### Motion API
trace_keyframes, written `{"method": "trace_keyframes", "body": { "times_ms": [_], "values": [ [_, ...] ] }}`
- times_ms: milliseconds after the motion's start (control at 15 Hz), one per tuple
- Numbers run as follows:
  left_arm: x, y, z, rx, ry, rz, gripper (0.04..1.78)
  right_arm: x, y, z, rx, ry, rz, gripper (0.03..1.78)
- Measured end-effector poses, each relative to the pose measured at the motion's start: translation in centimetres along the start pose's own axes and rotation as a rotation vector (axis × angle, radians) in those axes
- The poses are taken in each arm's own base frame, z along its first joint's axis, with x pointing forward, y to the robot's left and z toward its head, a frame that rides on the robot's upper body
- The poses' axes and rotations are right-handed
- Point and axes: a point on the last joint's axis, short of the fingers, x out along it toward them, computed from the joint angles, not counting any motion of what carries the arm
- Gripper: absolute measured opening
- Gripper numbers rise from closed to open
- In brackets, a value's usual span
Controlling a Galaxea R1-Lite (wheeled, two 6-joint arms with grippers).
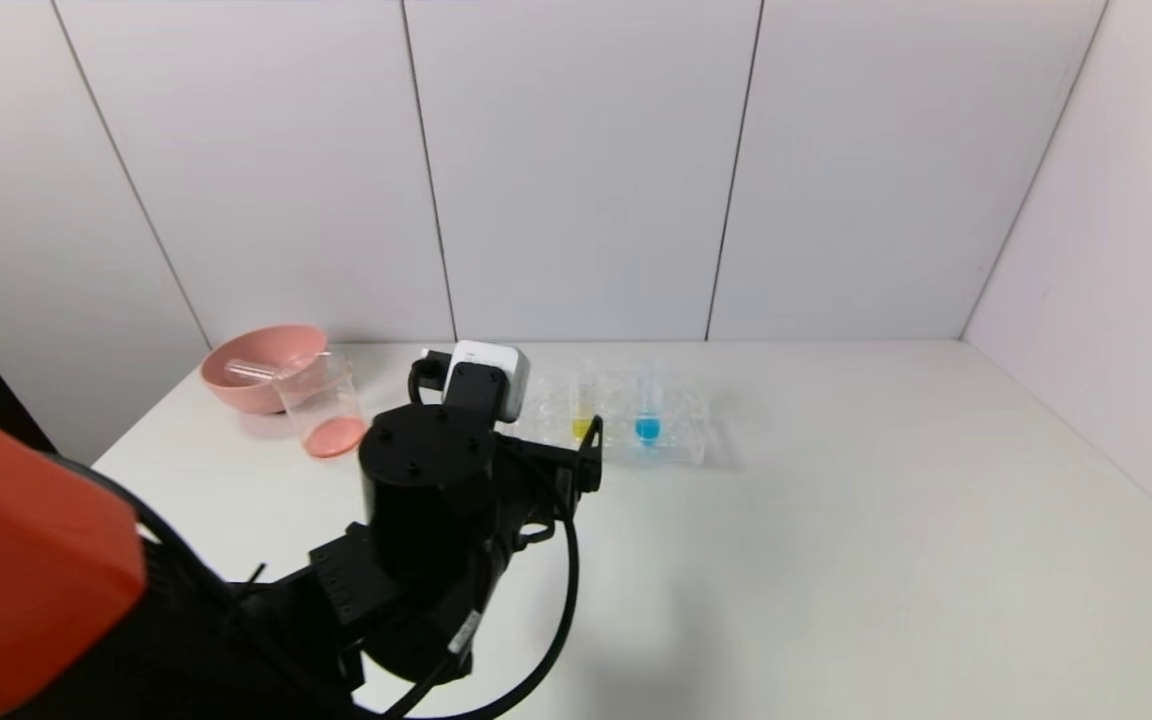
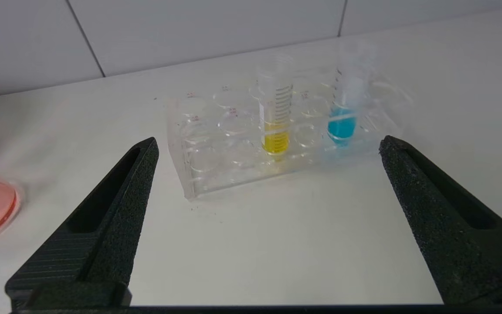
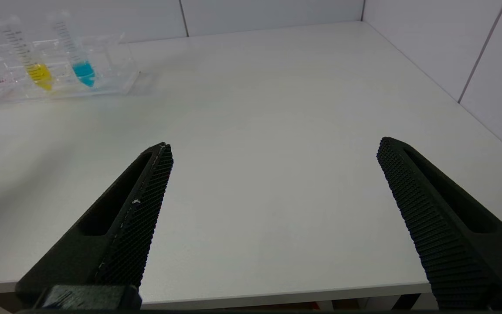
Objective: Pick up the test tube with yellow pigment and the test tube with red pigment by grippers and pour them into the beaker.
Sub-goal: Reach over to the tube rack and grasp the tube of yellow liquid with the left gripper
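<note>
A: Where's the left gripper [image 2: 268, 146], the black claw on the black-and-orange arm?

B: Well above the white table [image 1: 836, 560], just short of the clear plastic tube rack [image 2: 216, 174]. Jaws spread wide, nothing between them. The slim clear test tube with yellow pigment [image 2: 276, 117] sits upright in a middle well, roughly centred in the gap but farther back, not touched.

A: Red one?

B: No red-filled tube in the rack. The small clear straight-walled beaker [image 1: 326, 405] already holds a thin red-orange layer at the bottom, and an empty-looking clear tube [image 1: 254, 371] lies in the pink bowl [image 1: 236, 385] just behind it. So red looks poured; yellow is the step in hand, I'd judge.

A: Right gripper [image 3: 275, 146]?

B: Parked near the table's front edge on the right, well apart from the rack. Jaws wide too, empty.

A: Tips for the grab?

B: Advance straight so the yellow tube stays centred between the jaws. Close on the upper graduated part above the rack top, not on the rack wall. The like tube with blue liquid [image 2: 344, 113] stands near on one side, so keep that finger [image 2: 429, 205] clear of it. Lift vertically until the tip clears the well, or the light rack may come along. Then carry upright to the beaker at far left.
</note>
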Motion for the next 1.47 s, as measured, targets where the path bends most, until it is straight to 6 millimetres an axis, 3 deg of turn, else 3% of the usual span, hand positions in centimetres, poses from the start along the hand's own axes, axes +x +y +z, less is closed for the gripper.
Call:
{"method": "trace_keyframes", "body": {
  "times_ms": [333,600,1067,1467],
  "values": [
    [4.0,-3.1,-1.8,-0.025,-0.043,0.091,1.76,0.0,0.0,0.0,0.000,0.000,0.000,1.71],
    [6.4,-4.2,-3.0,-0.024,-0.042,0.103,1.76,0.0,0.0,0.0,0.000,0.000,0.000,1.71],
    [11.3,-2.7,-2.8,-0.015,-0.035,0.141,1.76,0.0,0.0,0.0,0.000,0.000,0.000,1.71],
    [13.2,-2.6,-3.6,-0.025,-0.045,0.118,1.76,0.0,0.0,0.0,0.000,0.000,0.000,1.71]
  ]
}}
